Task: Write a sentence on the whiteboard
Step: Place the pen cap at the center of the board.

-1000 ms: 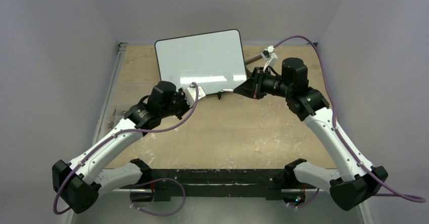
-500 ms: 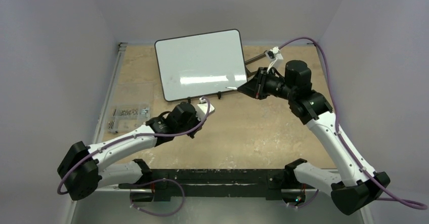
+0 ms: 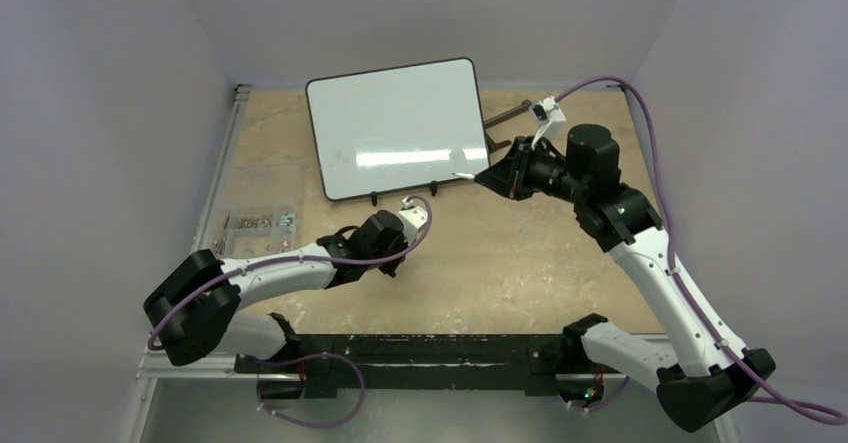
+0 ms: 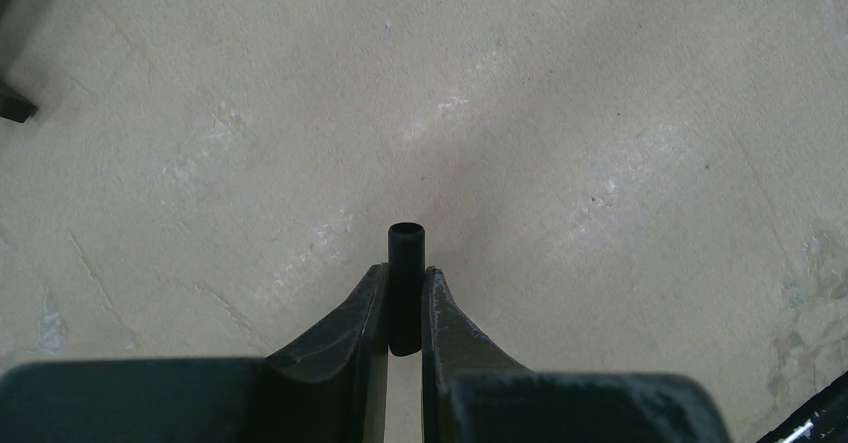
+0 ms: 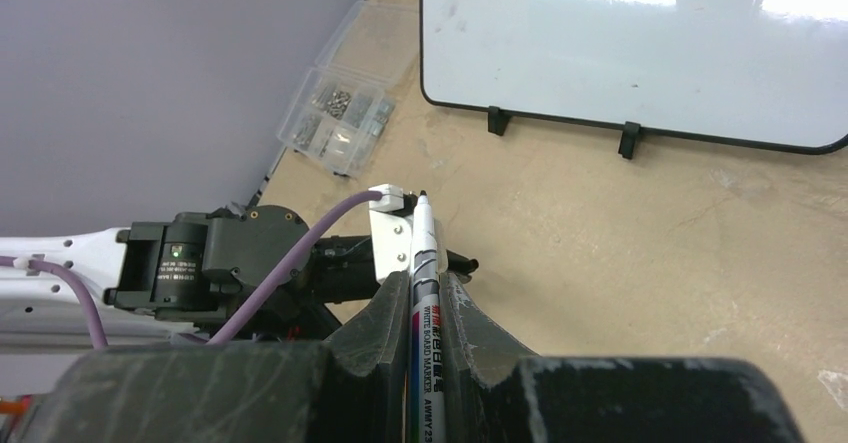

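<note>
one whiteboard [image 3: 395, 128]: glossy white rectangle, thin black rim, rounded corners, two small black feet on near edge; stands at far middle of the beige, scuffed surface [image 3: 500, 253]. two hands. right hand [image 5: 415, 288] clamped on one slim white marker [image 5: 424, 233], dark tip near board's near-right corner. left hand [image 4: 405, 281] pinched on one matte black hollow cap [image 4: 405, 243], low over bare surface. one clear plastic compartment box [image 3: 255, 225] at left edge.

tan tbl [image 3: 500, 263]: whiteboard [image 3: 395, 128] on its feet at far side, clear parts box [image 3: 258, 225] nr left edge.
</note>
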Available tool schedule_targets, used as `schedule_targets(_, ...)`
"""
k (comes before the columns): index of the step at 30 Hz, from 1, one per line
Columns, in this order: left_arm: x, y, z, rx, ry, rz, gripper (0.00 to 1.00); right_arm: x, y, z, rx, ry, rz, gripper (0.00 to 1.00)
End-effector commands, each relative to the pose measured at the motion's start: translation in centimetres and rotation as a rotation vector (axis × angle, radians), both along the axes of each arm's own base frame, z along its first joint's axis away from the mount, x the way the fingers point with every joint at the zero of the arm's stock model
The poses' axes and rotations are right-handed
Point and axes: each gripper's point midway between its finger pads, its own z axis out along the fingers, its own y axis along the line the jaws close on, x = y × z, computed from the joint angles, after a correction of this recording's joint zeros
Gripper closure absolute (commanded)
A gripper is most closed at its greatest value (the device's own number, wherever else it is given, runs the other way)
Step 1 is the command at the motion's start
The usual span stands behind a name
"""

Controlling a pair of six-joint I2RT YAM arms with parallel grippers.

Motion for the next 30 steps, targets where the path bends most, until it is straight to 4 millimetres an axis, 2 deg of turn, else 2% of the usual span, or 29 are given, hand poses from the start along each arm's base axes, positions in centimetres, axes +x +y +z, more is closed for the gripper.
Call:
schedule_targets(1, 0.8, -1.1, 0.3, -0.055, -0.026, 0.032, 0.96, 0.0, -0.7, 0.2, -0.023, -0.043, -0.016, 1.00)
schedule_targets(11, 0.6, -1.2, 0.2, -0.062, -0.017, 0.041, 0.68, -0.3, -1.3, -0.2, -0.063, -0.061, -0.024, 1.00)
schedule_targets(18, 0.5, -1.1, 1.3, -0.075, -0.025, 0.051, 0.55, -0.9, -1.7, -0.1, -0.077, -0.081, -0.016, 1.00)
schedule_targets(21, 0.6, -0.6, 2.7, -0.081, -0.048, 0.059, 0.51, -1.5, -1.9, 0.1, -0.073, -0.089, -0.012, 1.00)
schedule_targets(23, 0.7, -0.2, 4.1, -0.086, -0.085, 0.055, 0.44, -1.9, -2.0, 0.2, -0.070, -0.092, -0.013, 1.00)
schedule_targets(24, 0.7, 0.0, 4.9, -0.087, -0.102, 0.048, 0.39, -2.1, -2.1, 0.1, -0.070, -0.094, -0.010, 1.00)
schedule_targets(25, 0.7, 0.2, 5.8, -0.091, -0.122, 0.038, 0.29, -2.3, -2.2, 0.2, -0.068, -0.097, -0.011, 1.00)
schedule_targets(27, 0.5, 0.8, 7.9, -0.091, -0.166, 0.016, 0.19, -2.4, -2.3, 0.1, -0.068, -0.098, -0.016, 1.00)
schedule_targets(29, 0.5, 1.9, 9.5, -0.060, -0.205, 0.015, 0.05, -2.5, -2.4, 0.1, -0.060, -0.098, -0.022, 1.00)
schedule_targets(30, 1.1, 2.7, 10.4, -0.047, -0.234, 0.057, 0.03, -2.4, -2.3, 0.1, -0.056, -0.098, -0.021, 1.00)
